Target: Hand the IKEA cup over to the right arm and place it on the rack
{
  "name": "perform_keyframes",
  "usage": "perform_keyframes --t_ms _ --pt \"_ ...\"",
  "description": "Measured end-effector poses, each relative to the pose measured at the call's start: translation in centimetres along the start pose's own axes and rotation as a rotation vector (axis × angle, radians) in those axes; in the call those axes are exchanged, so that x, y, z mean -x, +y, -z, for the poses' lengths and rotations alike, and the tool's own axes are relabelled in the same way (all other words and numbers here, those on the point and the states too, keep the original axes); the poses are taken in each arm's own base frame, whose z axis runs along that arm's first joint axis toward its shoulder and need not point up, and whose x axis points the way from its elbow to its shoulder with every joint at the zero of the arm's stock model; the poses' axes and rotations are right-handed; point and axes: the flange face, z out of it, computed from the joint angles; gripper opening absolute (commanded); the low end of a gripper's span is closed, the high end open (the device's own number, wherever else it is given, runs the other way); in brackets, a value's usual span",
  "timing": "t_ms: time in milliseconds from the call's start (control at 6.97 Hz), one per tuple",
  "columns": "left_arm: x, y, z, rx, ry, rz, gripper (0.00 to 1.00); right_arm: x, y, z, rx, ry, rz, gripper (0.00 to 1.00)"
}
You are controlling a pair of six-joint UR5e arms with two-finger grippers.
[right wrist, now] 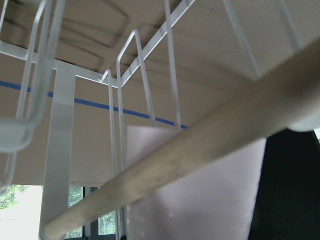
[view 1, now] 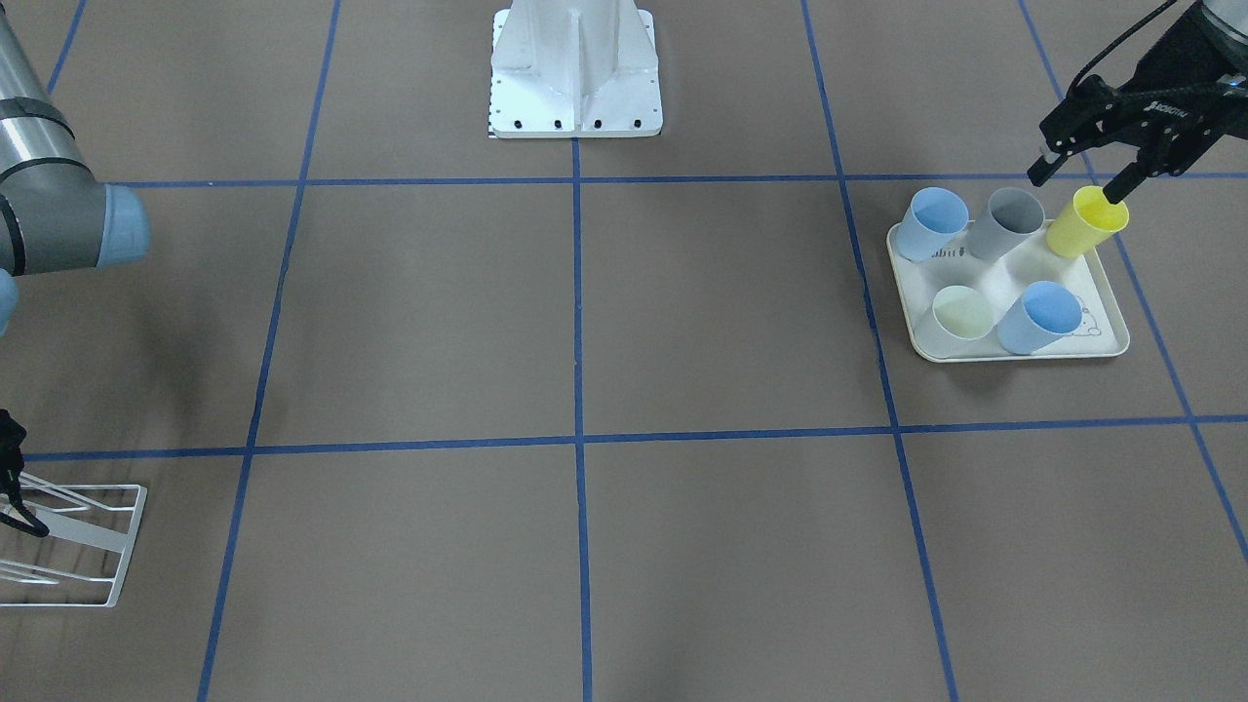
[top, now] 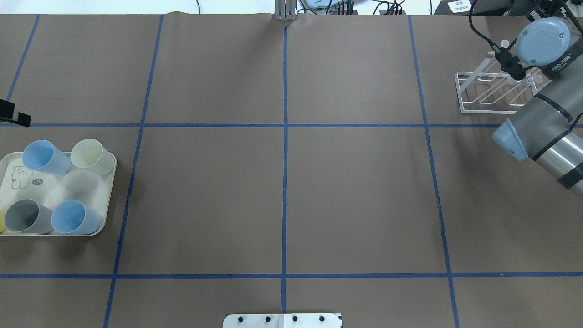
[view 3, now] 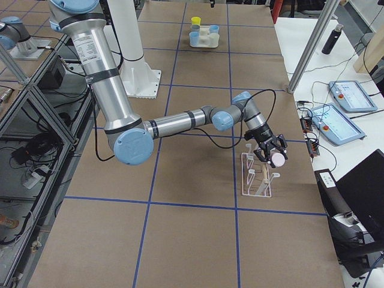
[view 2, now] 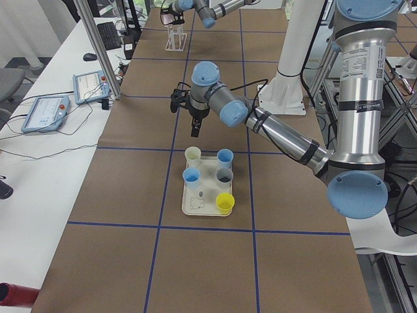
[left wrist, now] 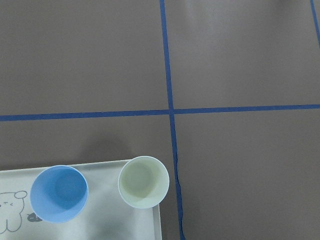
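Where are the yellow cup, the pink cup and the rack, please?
yellow cup (view 1: 1084, 222), front-facing view, its side wall.
pink cup (view 3: 277, 159), right-side view, its round end.
rack (top: 487, 110), overhead view, its base bar.

open table (top: 282, 196) between crowded tray (top: 68, 187) and rack (top: 483, 110)

The table (top: 355, 196) wears matt brown paper, slightly creased, crossed by blue tape (top: 285, 182). The rack (top: 483, 109) is smooth white-coated wire with a bare, grainy wooden dowel (right wrist: 190, 150). The pink cup (right wrist: 200, 210) looks like matt plastic, as do the cups (view 1: 1052, 314) on the smooth cream tray (view 1: 1111, 343). My right arm (top: 558, 152) is brushed silver metal with satin light-blue caps (top: 544, 41).
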Motion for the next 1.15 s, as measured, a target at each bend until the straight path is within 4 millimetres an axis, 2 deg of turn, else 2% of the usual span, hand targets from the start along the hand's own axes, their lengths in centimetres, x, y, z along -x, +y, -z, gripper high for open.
perform_keyframes --t_ms 574,717,860,1147 --pt "-0.1 0.0 0.1 -0.001 0.002 -0.002 1.00 -0.3 0.1 0.3 -0.002 0.008 -0.010 0.99" --pt "-0.1 0.0 0.1 -0.001 0.001 -0.002 1.00 -1.1 0.8 1.0 -0.006 0.022 -0.037 0.99" --pt "0.0 0.1 0.1 -0.001 -0.001 -0.002 1.00 -2.4 2.5 2.3 -0.041 0.041 -0.095 0.99" --pt "0.4 0.1 0.0 -0.008 -0.012 -0.006 1.00 -3.3 5.4 5.7 -0.208 0.069 -0.300 0.99"
